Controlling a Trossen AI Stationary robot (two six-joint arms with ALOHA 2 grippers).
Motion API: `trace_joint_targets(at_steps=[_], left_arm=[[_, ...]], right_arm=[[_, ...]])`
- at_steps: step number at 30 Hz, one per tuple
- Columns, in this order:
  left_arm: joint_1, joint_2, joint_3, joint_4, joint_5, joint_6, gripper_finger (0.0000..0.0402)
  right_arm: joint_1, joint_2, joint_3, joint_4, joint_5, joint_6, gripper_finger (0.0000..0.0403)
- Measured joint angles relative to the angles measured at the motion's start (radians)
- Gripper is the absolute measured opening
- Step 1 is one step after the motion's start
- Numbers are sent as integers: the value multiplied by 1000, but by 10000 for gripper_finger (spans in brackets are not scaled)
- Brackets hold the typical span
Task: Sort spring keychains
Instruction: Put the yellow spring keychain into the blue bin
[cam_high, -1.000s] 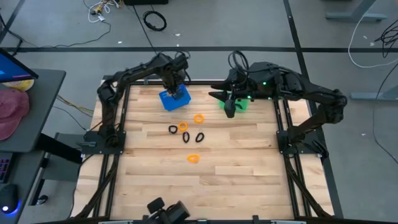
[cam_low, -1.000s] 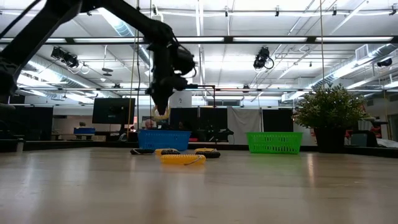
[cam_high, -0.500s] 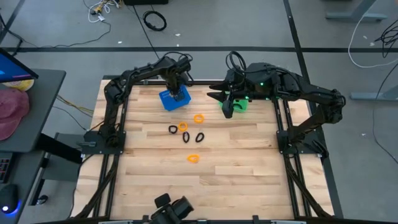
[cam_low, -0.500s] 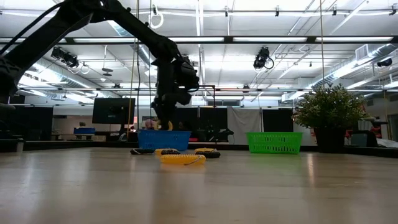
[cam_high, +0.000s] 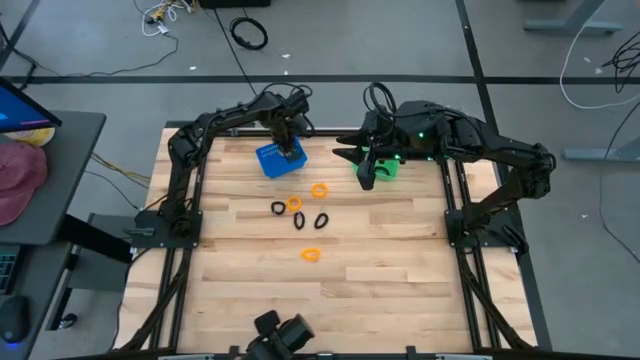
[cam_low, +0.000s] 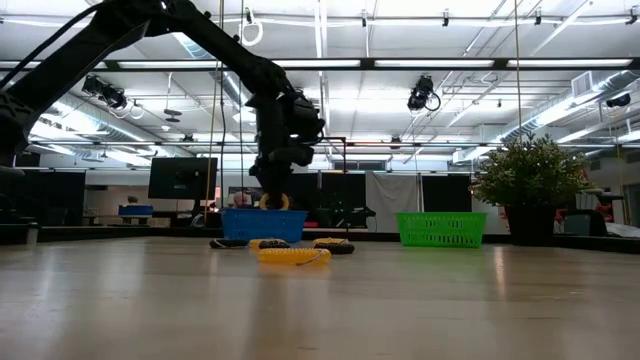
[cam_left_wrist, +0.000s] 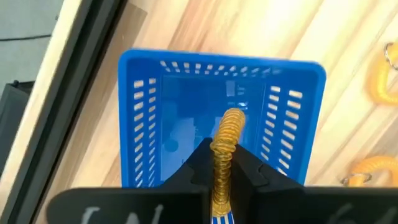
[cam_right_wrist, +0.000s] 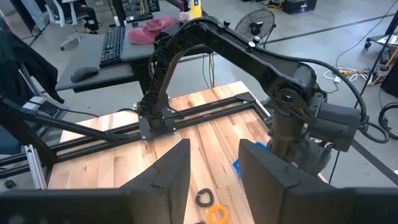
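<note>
Pinching an orange keychain (cam_left_wrist: 225, 144), left gripper (cam_left_wrist: 221, 163) hangs over blue basket (cam_left_wrist: 142, 112); right gripper (cam_right_wrist: 214, 163), fingers spread, waits above green basket (cam_high: 388, 168).

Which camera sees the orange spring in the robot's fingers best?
The left wrist view: the orange spring is close, pinched by the left gripper above the blue basket. The low view shows a speck; the high and right wrist views hide it.
</note>
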Motion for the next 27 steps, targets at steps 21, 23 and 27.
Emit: trace_joint_targets(at_steps=[21,23,27], left_arm=[[-27,79,0,30,-43,-18,22],[-27,89,0,31,-44,-18,23],[-26,101,0,28,-45,-17,25]], right_arm=[[0,0,0,17,0,14,136],[0,0,0,17,0,15,136],[0,0,0,14,0,15,136]])
